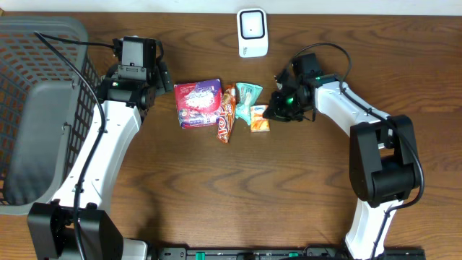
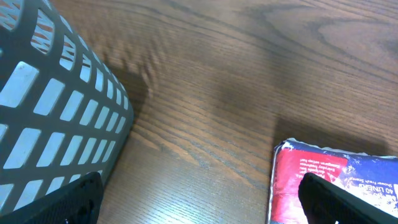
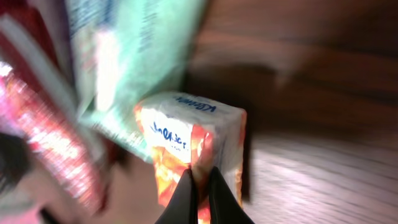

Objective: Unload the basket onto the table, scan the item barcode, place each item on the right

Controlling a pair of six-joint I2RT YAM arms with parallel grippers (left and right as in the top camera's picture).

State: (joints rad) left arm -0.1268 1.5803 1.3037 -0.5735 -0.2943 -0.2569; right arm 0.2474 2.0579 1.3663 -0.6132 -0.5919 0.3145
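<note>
Right wrist | right gripper (image 3: 200, 191) clamped on orange packet (image 3: 189, 134) edge | left gripper (image 2: 205, 208) spread wide between basket (image 2: 62, 106) and purple pack (image 2: 339, 163)

Dark brown wood-grain worktop (image 1: 216, 188) fills the whole overhead view, grain running left to right, a soft pale sheen of light lying across it in the left wrist view; grey lattice basket (image 1: 50, 27) at its left edge casts a shadow alongside.
</note>
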